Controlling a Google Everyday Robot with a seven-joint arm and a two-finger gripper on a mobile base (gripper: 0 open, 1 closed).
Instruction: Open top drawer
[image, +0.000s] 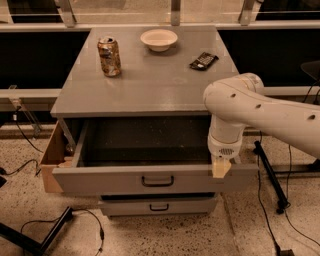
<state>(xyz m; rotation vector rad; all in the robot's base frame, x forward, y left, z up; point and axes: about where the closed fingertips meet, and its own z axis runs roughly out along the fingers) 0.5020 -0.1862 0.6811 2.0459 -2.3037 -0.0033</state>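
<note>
Item: grey cabinet (150, 90), flat matte top with square edges, standing on pale speckled floor (165, 235).

Top drawer (100, 179): pulled well out from under the cabinet top; wide plain grey front, smooth, with a small black bar handle (157, 181) at its centre; the interior is dark grey and boxy, its far corners lost in shadow, and its surface detail is hard to make out.

Lower drawer (125, 206): narrower grey front with a matching black handle, set back beneath the open one; its top edge is visible below a dark gap.

Gripper (221, 169): pale tan tip at the end of a white, rounded, glossy arm (265, 112) entering from the right; it rests at the top edge of the drawer front, right of the handle; whether it is parted or closed cannot be told; the arm is cut off at the right border.

On the cabinet top: a dented metal can (109, 56), upright, rear left; a shallow pale round bowl (159, 39), rear centre; a dark flat wrapped packet (204, 61), rear right; all well apart.

Beside the cabinet, left: a brown cardboard box (51, 155), partly hidden behind the drawer; black cables (30, 170) trail on the floor.
</note>
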